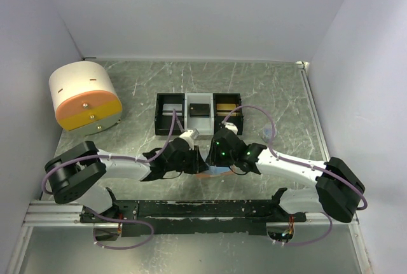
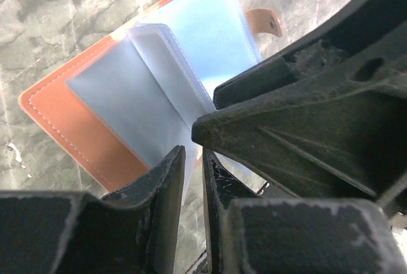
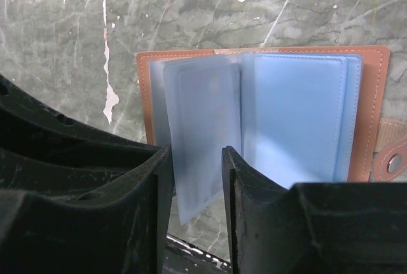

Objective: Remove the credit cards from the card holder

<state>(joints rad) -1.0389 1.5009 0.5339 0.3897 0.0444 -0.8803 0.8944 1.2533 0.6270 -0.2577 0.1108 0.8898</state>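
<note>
The salmon-orange card holder (image 1: 205,175) lies open on the marble table between the two arms, mostly hidden under them in the top view. In the left wrist view the card holder (image 2: 70,128) shows light blue clear sleeves, one standing up. My left gripper (image 2: 193,159) has its jaws a narrow gap apart, with that sleeve's lower corner in the gap. In the right wrist view the card holder (image 3: 292,115) lies flat, and my right gripper (image 3: 196,159) is open around the raised sleeve (image 3: 203,121). I cannot make out a card in the sleeves. Both grippers (image 1: 206,156) meet tip to tip.
A black-and-white three-compartment tray (image 1: 158,118) stands just behind the grippers, with a flat item in each compartment. A round white and orange-yellow container (image 1: 86,96) sits at the back left. White walls close in the table. The holder's snap tab (image 3: 391,159) sticks out on one side.
</note>
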